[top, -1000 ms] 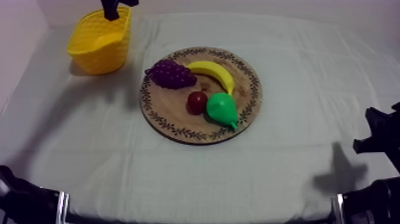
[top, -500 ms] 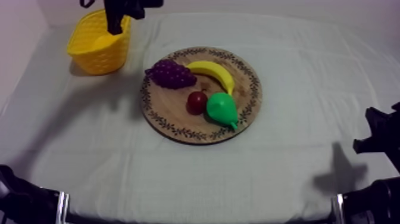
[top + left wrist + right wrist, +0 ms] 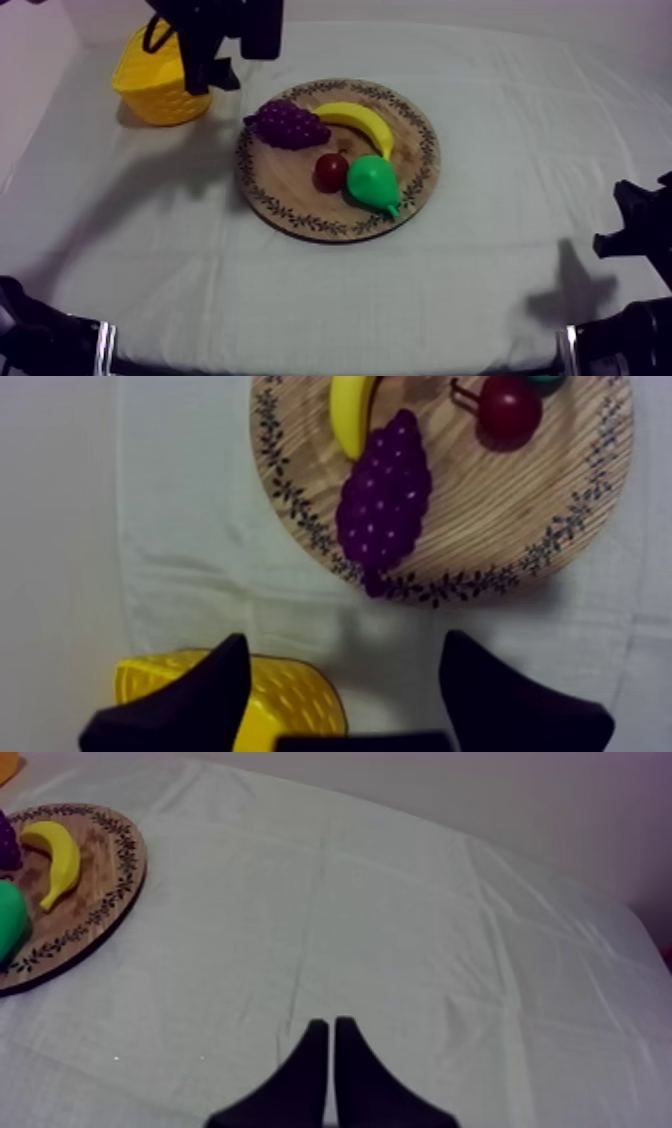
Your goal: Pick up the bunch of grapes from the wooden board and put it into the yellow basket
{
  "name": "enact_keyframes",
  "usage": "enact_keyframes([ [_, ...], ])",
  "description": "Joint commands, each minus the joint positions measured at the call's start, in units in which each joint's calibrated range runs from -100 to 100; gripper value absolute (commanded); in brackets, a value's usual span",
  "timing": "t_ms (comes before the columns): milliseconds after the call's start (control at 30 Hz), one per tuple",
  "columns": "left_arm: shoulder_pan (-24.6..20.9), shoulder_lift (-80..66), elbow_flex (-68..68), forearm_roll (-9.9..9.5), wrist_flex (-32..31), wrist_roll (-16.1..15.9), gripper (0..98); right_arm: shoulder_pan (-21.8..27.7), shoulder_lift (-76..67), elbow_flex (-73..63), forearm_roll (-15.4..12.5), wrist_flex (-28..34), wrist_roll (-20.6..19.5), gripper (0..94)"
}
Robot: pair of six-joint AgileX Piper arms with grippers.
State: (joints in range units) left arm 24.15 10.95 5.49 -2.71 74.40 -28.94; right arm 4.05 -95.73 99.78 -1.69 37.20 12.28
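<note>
The purple bunch of grapes point(image 3: 287, 124) lies on the left part of the round wooden board point(image 3: 300, 215), beside the banana point(image 3: 358, 122). The yellow basket point(image 3: 150, 90) stands at the far left. My left gripper point(image 3: 210, 75) hangs over the basket's right edge, short of the grapes. In the left wrist view its fingers point(image 3: 200, 696) stand wide apart with nothing between them, the basket point(image 3: 275, 696) below them and the grapes point(image 3: 385, 501) farther on. My right gripper point(image 3: 330, 1024) is shut as a narrow wedge over bare cloth and sits low at the right point(image 3: 640, 235).
A small red fruit point(image 3: 330, 172) and a green pear point(image 3: 373, 183) share the board with the banana. The board point(image 3: 95, 882) shows off to the side in the right wrist view. Cloth stretches around the board on all sides.
My left arm has come down from above the basket towards the board, and its fingers have opened. The fruit and my right arm have not moved.
</note>
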Motion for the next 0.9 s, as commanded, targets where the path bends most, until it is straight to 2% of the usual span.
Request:
enact_keyframes([
  [0,0.1,0.2,0.2,-0.31,-0.4,0.4,80.4,0.0,0.0,0.0,0.0,0.0,0.0,0.5],
  [233,0.6,1.3,0.1,-0.7,-1.9,1.3,85.2,0.0,0.0,0.0,0.0,0.0,0.0,0.5],
  [867,2.1,14.6,2.5,-1.47,-12.8,4.4,86.5,0.0,0.0,0.0,0.0,0.0,0.0,0.5],
])
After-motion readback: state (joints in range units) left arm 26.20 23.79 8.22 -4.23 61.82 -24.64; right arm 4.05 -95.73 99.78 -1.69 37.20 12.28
